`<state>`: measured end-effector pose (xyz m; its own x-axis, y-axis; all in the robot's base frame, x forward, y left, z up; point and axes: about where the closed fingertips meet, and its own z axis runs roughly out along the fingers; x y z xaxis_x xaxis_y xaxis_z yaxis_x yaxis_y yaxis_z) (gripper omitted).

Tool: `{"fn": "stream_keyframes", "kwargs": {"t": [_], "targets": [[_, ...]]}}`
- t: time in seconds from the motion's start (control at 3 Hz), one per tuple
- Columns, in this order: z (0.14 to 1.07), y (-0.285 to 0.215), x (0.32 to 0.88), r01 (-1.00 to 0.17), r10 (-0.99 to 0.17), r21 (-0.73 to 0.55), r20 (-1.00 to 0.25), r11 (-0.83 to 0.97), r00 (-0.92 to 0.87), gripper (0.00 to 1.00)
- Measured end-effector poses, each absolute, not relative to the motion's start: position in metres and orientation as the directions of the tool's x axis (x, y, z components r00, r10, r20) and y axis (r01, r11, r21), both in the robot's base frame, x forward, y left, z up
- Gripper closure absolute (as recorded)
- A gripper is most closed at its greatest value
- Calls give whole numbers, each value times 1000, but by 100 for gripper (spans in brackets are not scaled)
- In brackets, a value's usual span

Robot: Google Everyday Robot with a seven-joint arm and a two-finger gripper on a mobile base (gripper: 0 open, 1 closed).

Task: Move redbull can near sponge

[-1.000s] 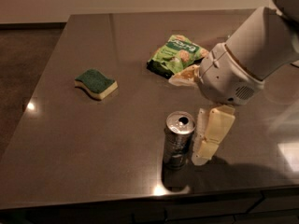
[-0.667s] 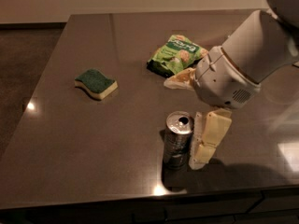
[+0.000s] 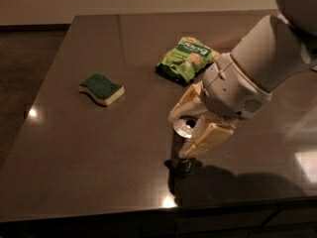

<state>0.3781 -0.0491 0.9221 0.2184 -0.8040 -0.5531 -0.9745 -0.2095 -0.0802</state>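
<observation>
Gripper (image 3: 187,132) is held over can (image 3: 180,155), jaws apart, one each side | can could be knocked over if squeezed crooked | sponge (image 3: 101,88) well apart

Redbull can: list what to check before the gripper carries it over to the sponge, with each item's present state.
1. Gripper placed at the top of the redbull can: ok.
2. Firm hold on the can: cannot tell.
3. Can upright on the table: ok.
4. Sponge in view, lying flat, to the can's left and farther back: ok.
5. Straight path from can to sponge free of other things: ok.
6. Green snack bag off that path, behind the gripper: ok.
</observation>
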Motion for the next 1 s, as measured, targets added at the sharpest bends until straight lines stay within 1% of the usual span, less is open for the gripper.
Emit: {"fn": "stream_keyframes", "kwargs": {"t": [0.33, 0.67, 1.0], "targets": [[925, -48, 380, -974, -806, -82, -549, -209, 219, 66], [940, -44, 396, -978, -812, -107, -545, -178, 208, 89], [957, -33, 427, -985, -808, -127, -564, -116, 168, 100]]}}
